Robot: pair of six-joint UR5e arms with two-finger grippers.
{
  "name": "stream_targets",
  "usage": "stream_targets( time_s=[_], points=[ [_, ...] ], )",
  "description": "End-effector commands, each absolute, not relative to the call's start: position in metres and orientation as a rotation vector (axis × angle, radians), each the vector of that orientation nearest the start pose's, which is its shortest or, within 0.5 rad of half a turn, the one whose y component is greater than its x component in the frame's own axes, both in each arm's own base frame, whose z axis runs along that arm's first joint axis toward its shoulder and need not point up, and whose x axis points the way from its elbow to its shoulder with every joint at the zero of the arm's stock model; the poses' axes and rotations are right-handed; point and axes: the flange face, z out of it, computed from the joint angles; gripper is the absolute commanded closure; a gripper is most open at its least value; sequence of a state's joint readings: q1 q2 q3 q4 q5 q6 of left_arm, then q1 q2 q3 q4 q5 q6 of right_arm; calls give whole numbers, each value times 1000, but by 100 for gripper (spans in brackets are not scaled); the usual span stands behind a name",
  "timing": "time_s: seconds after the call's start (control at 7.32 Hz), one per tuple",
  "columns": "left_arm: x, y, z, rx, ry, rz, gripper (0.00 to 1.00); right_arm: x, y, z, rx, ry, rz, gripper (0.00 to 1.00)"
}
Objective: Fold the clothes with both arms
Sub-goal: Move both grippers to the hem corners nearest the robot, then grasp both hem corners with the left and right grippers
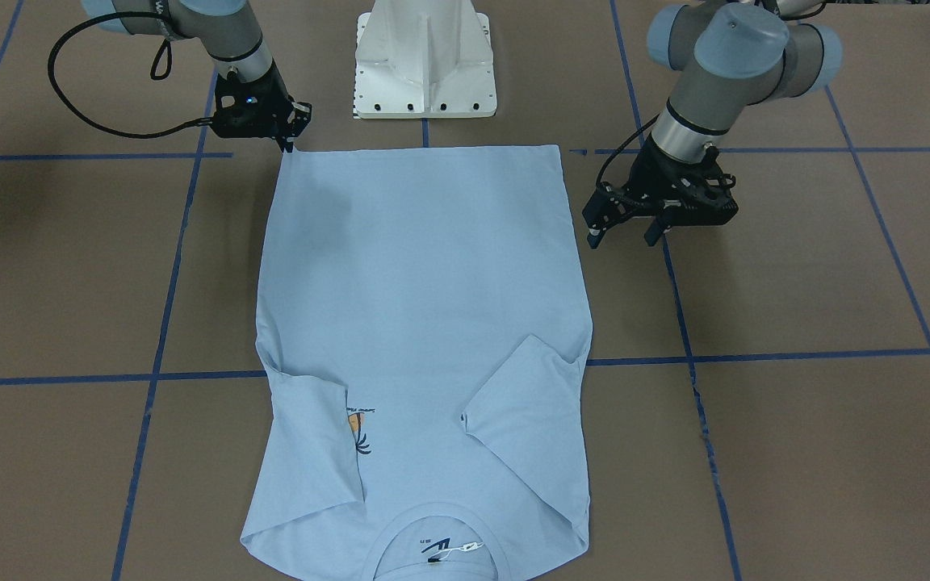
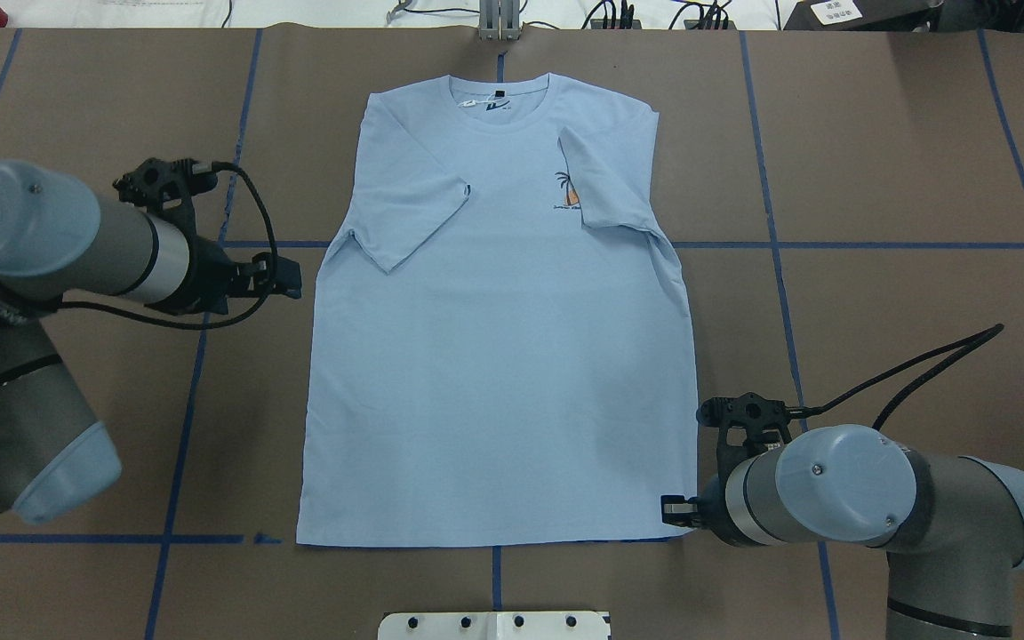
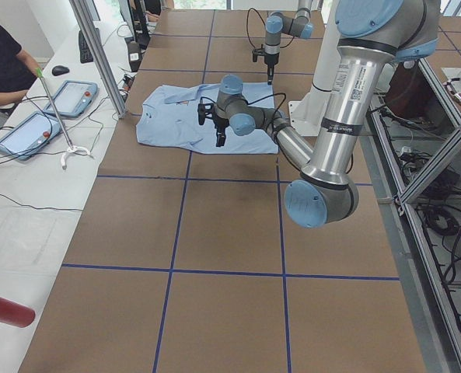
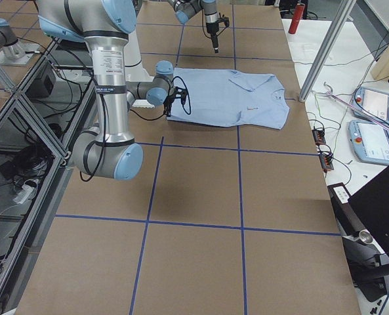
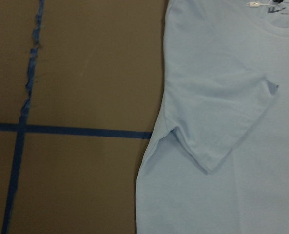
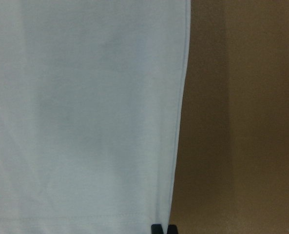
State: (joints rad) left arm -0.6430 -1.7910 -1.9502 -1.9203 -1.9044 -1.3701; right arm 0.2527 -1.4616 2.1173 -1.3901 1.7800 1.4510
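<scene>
Pale-blue T-shirt (image 2: 494, 356) lies flat mid-table, sleeves tucked in, so a body fold seems next: the right gripper (image 1: 287, 144), tips pinched together at the near right hem corner, looks placed, while the left gripper (image 1: 622, 236), spread wide beside the left edge, must first take hold.

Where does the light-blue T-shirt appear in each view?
Front-facing: T-shirt central, collar at bottom.
Overhead: T-shirt central, collar at top.
Exterior left: T-shirt upper middle.
Exterior right: T-shirt upper middle.
Left wrist: T-shirt fills the right half.
Right wrist: T-shirt fills the left two thirds.
Shared landmark: blue tape lines on the brown table.
</scene>
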Motion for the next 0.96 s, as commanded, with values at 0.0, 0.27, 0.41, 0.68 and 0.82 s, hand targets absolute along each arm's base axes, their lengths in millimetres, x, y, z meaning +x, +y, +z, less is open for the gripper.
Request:
stream_targets(
  time_s=[0.0, 0.27, 0.41, 0.68, 0.82],
  points=[
    [423, -318, 337, -17, 981, -279, 0, -442, -232, 317, -55, -898, 92, 100],
    [466, -266, 339, -65, 945, -298, 1, -441, -235, 310, -60, -914, 112, 100],
    [481, -250, 342, -49, 892, -283, 1, -441, -236, 311, -59, -912, 114, 100],
    [496, -240, 331, -46, 836, -276, 2, -441, -237, 310, -59, -914, 117, 100],
    [505, -227, 328, -58, 818, -253, 4, -441, -238, 310, -58, -914, 119, 100]
  ],
)
